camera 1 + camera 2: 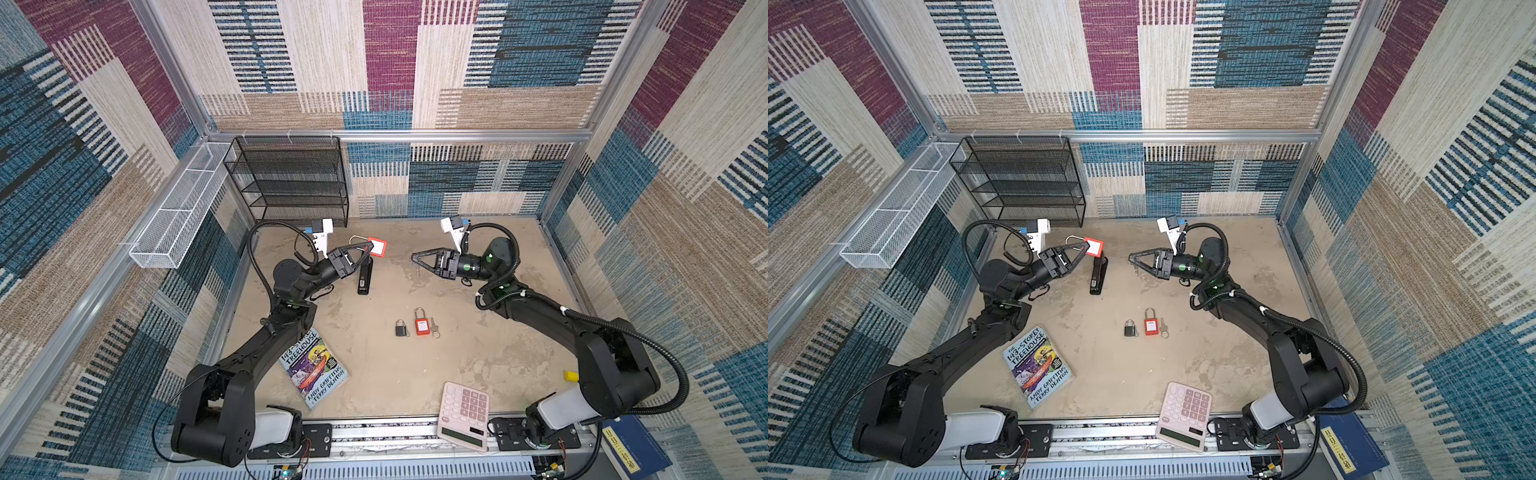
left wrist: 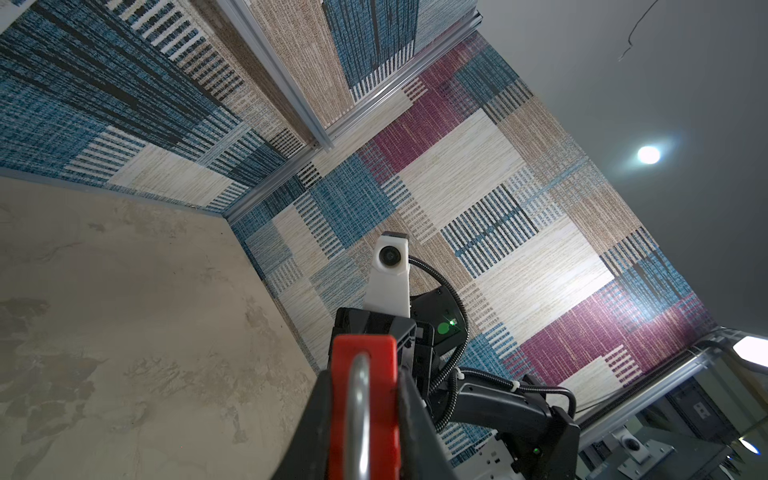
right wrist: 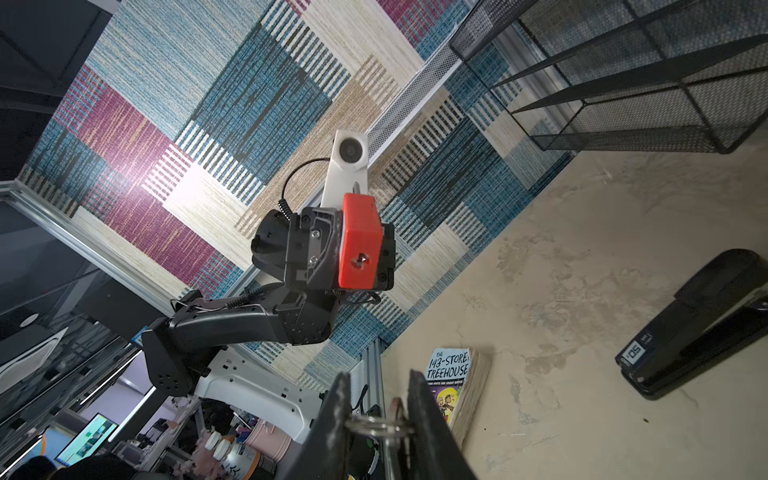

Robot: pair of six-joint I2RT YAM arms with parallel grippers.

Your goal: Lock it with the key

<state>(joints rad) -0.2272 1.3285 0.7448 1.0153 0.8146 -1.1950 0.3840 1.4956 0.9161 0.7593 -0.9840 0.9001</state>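
Observation:
My left gripper (image 1: 369,248) (image 1: 1087,246) (image 2: 363,386) is shut on a red padlock (image 1: 377,246) (image 2: 365,374), held above the table's back left. Its silver shackle (image 1: 357,241) stands open. Across the gap, the padlock's (image 3: 360,241) keyhole end faces my right gripper (image 1: 414,257) (image 1: 1130,257) (image 3: 378,378). That gripper is shut on a silver key ring (image 3: 376,428), and the key (image 1: 417,272) hangs below the fingers. The two grippers are level and apart.
A black stapler (image 1: 365,278) lies under the left gripper. A black padlock (image 1: 401,328), a second red padlock (image 1: 422,323) and a loose key (image 1: 434,328) lie mid-table. A book (image 1: 313,368) and calculator (image 1: 464,415) lie near the front; a black mesh shelf (image 1: 291,178) stands at back.

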